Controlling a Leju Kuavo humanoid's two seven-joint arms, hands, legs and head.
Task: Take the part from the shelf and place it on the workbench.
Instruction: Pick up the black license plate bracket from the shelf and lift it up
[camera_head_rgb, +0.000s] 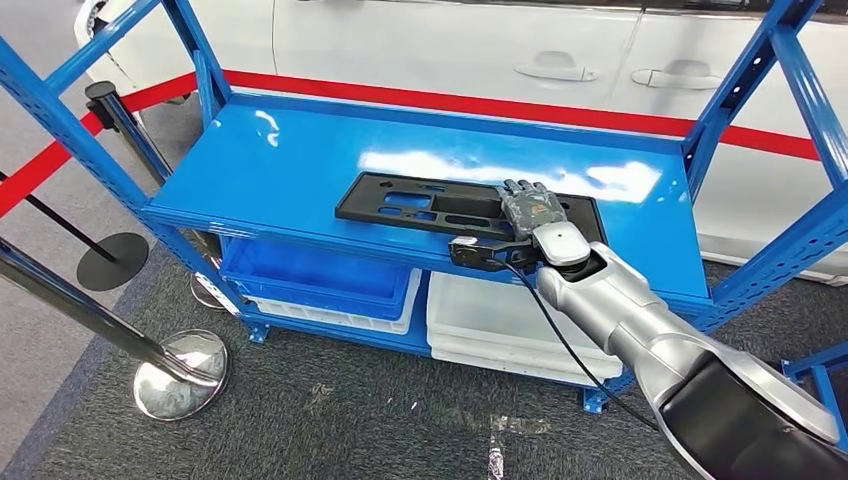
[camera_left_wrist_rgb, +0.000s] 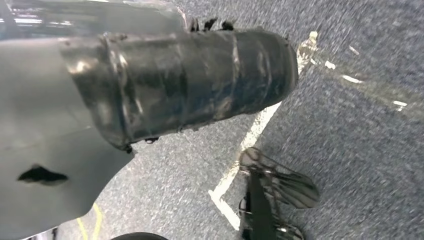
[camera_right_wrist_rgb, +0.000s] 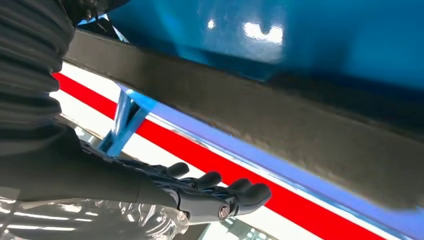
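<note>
The flat black plastic part with cut-out holes (camera_head_rgb: 440, 207) lies on the top board of the shiny blue metal shelf (camera_head_rgb: 300, 160). The right robot hand (camera_head_rgb: 530, 208) rests flat on the near end of this part, palm down. In the right wrist view its fingers (camera_right_wrist_rgb: 235, 190) are stretched out straight, not curled, so it is released and grips nothing yet. The thumb is hidden, so I cannot tell if it has gone under the edge.

The step looks like the very start: reaching for the part to pick it up. Next, I think the robot hand must close on the edge just under it, lift the long part level, and carry it away to the table, which is somewhere out of sight.

The left robot hand (camera_left_wrist_rgb: 190, 80) hangs low over the grey carpet, and I cannot tell if it is released or clenched.

Beyond the robot hand stands a white car (camera_head_rgb: 450, 45). Below it, on the lower shelf, sit a blue plastic bin (camera_head_rgb: 310, 275) and white trays (camera_head_rgb: 500, 325). The blue slanted shelf post (camera_head_rgb: 745, 85) rises close beside the arm and could bump the long part as it swings out. Off to the far side is a shiny pole with a round foot (camera_head_rgb: 180, 375).
</note>
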